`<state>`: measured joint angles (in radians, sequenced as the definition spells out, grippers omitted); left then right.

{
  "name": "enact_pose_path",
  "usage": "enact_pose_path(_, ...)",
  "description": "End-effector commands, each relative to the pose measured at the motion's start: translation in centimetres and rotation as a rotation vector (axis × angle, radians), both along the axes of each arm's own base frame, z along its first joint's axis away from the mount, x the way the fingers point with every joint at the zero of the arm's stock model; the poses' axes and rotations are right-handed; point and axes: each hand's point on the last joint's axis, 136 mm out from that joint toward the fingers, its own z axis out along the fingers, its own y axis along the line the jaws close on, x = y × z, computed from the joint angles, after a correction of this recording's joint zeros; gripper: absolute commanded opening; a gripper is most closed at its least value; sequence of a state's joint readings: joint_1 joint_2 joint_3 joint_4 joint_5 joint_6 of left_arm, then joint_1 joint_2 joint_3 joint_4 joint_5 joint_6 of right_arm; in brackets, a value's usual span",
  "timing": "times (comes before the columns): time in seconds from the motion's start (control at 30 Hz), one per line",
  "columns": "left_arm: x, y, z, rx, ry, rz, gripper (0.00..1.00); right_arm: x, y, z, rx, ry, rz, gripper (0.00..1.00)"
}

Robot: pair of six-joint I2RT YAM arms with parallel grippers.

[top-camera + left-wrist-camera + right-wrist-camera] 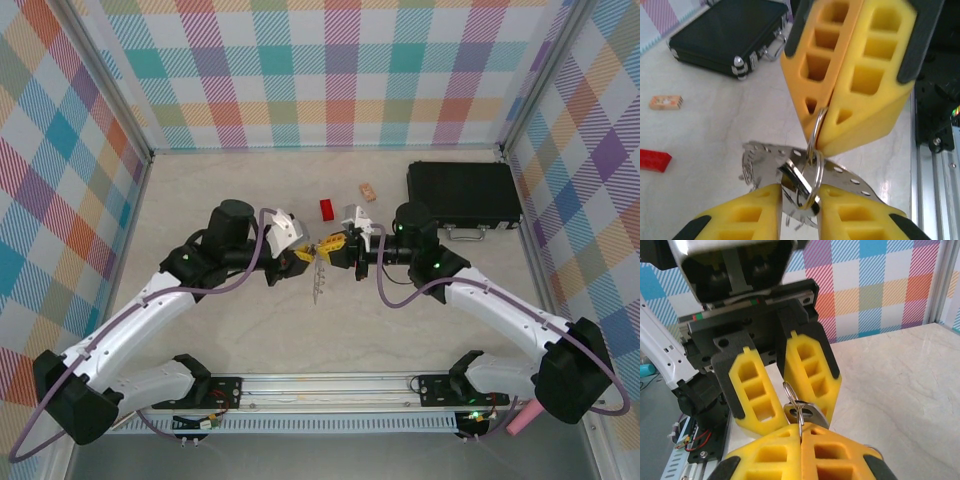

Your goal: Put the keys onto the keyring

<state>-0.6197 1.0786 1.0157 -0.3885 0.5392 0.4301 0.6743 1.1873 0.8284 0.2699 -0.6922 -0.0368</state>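
Both grippers meet in mid-air over the table's middle. My right gripper [337, 248] [801, 434] is shut on a thin wire loop [815, 165] [791, 395] at the edge of the keyring [842, 172], a flat grey perforated ring that hangs below [318, 278]. A small silver key [809, 412] [790, 175] hangs on that loop. It lies between the yellow fingers [752, 385] of my left gripper [305, 255] [800, 197], which stand a little apart around it. In the left wrist view, my right gripper [821, 146] pinches the loop just above the key.
A black case [463, 193] [725, 42] lies at the back right. A red block [328, 209] [654, 161] and a small tan block [368, 191] [666, 102] lie behind the grippers. The metal rail [330, 385] runs along the near edge.
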Motion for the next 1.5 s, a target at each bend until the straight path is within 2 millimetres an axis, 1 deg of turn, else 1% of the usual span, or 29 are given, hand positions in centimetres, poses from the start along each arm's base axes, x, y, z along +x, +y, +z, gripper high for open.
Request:
enact_pose_path(0.0,-0.1,-0.1,2.6,-0.085,-0.081,0.008,0.24,-0.9,-0.1,2.8,0.087,-0.053,0.046,0.00)
enact_pose_path(0.07,0.1,0.1,2.9,-0.084,-0.092,0.025,0.24,-1.1,-0.1,3.0,0.090,-0.051,0.055,0.00)
enact_pose_path(0.13,0.0,0.0,3.1,-0.087,-0.097,0.015,0.19,-1.2,-0.1,2.9,0.090,-0.044,0.062,0.00)
enact_pose_path(0.2,-0.1,-0.3,3.1,-0.089,-0.092,-0.003,0.16,-1.3,-0.2,2.9,0.092,-0.044,0.062,0.00)
enact_pose_path(0.27,-0.3,-0.5,2.7,-0.076,-0.076,-0.024,0.09,-1.3,-0.2,3.1,0.096,-0.049,0.059,0.00)
enact_pose_path(0.3,-0.3,-0.5,2.5,-0.071,-0.068,-0.028,0.07,-1.3,-0.3,3.2,0.098,-0.049,0.055,0.00)
enact_pose_path(0.33,-0.4,-0.5,2.3,-0.065,-0.061,-0.033,0.02,-1.3,-0.3,3.3,0.102,-0.052,0.053,0.00)
enact_pose_path(0.37,-0.5,-0.6,2.1,-0.061,-0.057,-0.039,0.00,-1.2,-0.4,3.5,0.108,-0.055,0.044,0.00)
enact_pose_path(0.47,-0.8,-0.7,1.6,-0.053,-0.045,-0.051,0.00,-0.9,-0.7,3.9,0.139,-0.059,0.026,0.00)
enact_pose_path(0.67,-1.1,-1.1,1.0,-0.046,-0.047,-0.061,0.00,-0.1,-1.6,6.0,0.257,-0.089,-0.034,0.00)
enact_pose_path(0.77,-1.1,-1.4,0.7,-0.037,-0.057,-0.057,0.00,0.1,-1.9,6.7,0.290,-0.092,-0.054,0.00)
enact_pose_path(0.87,-1.1,-1.8,0.1,-0.029,-0.065,-0.054,0.00,0.1,-1.9,7.0,0.306,-0.090,-0.054,0.00)
enact_pose_path(0.93,-0.8,-2.1,0.2,-0.030,-0.098,-0.040,0.00,0.2,-2.0,7.0,0.315,-0.087,-0.059,0.00)
enact_pose_path(1.07,-0.8,-2.2,-0.3,-0.024,-0.112,-0.031,0.00,0.3,-2.2,7.2,0.327,-0.086,-0.068,0.00)
enact_pose_path(1.2,-1.0,-2.4,-0.5,-0.026,-0.112,-0.034,0.05,0.4,-2.4,7.4,0.335,-0.092,-0.081,0.00)
enact_pose_path(1.23,-1.0,-2.4,-0.5,-0.029,-0.110,-0.033,0.11,0.4,-2.4,7.3,0.333,-0.089,-0.078,0.00)
enact_pose_path(1.27,-1.0,-2.4,-0.4,-0.036,-0.109,-0.031,0.21,0.3,-2.4,7.3,0.331,-0.088,-0.075,0.00)
enact_pose_path(1.3,-1.1,-2.3,-0.2,-0.043,-0.108,-0.028,0.24,0.4,-2.4,7.2,0.328,-0.086,-0.075,0.00)
enact_pose_path(1.4,-1.3,-2.1,1.1,-0.086,-0.122,-0.015,0.32,0.6,-2.4,6.7,0.311,-0.081,-0.085,0.00)
enact_pose_path(1.47,-1.4,-1.7,2.3,-0.113,-0.135,0.002,0.33,0.8,-2.4,6.2,0.298,-0.081,-0.094,0.00)
